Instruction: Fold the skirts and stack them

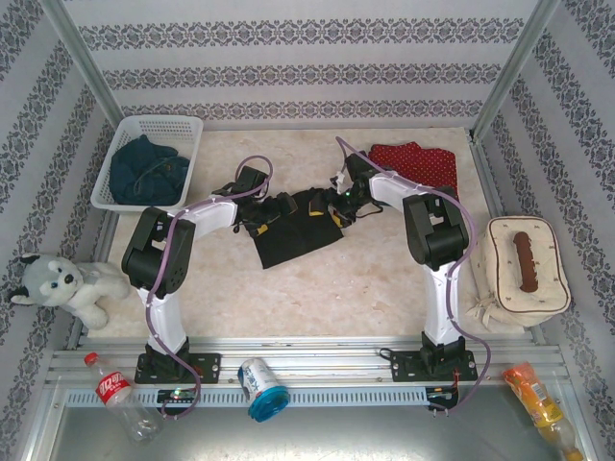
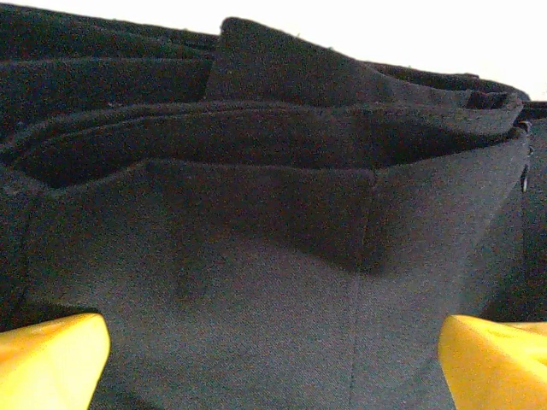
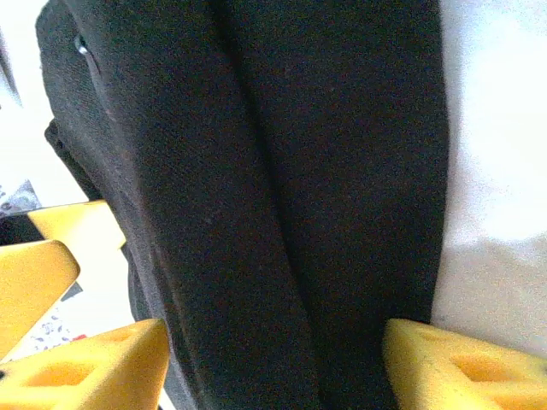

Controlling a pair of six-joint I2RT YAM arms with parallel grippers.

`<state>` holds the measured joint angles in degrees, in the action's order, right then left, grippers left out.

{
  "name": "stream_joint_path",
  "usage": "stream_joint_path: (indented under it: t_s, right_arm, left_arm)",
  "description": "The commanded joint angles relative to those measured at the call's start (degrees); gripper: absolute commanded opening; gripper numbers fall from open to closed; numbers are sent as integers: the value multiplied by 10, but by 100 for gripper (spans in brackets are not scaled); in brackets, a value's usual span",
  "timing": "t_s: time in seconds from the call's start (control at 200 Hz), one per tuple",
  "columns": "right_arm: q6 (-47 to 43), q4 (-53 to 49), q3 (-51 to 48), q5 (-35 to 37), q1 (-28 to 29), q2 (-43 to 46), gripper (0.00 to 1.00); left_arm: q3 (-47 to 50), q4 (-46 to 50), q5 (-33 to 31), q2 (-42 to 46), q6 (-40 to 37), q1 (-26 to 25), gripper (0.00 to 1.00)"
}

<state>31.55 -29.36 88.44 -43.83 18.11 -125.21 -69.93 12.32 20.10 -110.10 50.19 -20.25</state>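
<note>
Left gripper (image 1: 259, 213): at 9 o'clock end of plain black cloth skirt (image 1: 298, 238), jaws spread wide, released. Layered black hem lies just ahead, between yellow foam pads (image 2: 51, 363).
Skirt: mid-table between both arms, long axis roughly 8-to-2 o'clock.
Right gripper (image 1: 338, 206): at 2 o'clock end, straddling thick fold, pads (image 3: 461, 367) against cloth either side. Not yet clenched; closing or not, cannot tell.
Judgement: each arm nearer own end, so next move likely turns on right jaws pinching fold.

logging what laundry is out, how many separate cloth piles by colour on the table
black skirt: 1
red dotted skirt: 1
dark blue heap in the basket: 1, pieces inside cannot be told apart
total: 3
</note>
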Motion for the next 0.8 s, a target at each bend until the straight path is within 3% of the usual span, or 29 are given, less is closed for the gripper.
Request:
stream_joint_path:
  t_s: [0.0,0.165,0.295,0.37,0.575,0.794]
  right_arm:
    - [32,31,-14,-42,2,-19,58]
    - [45,56,-29,-26,-1,-18,22]
    - [32,69,-45,4,-4,15,0]
    - [0,35,-39,54,2,41,0]
    - [-64,-75,-5,287,20,102,0]
    - [-141,-172,89,417,23,95,0]
  left_arm:
    - [14,25,-23,-29,-7,1,100]
    - [16,30,-22,-33,-10,3,100]
    - [14,36,-17,-30,-15,8,100]
    - [12,43,-11,-23,-21,12,100]
    - [14,64,-35,50,-30,32,100]
    - [27,97,-67,103,-39,69,100]
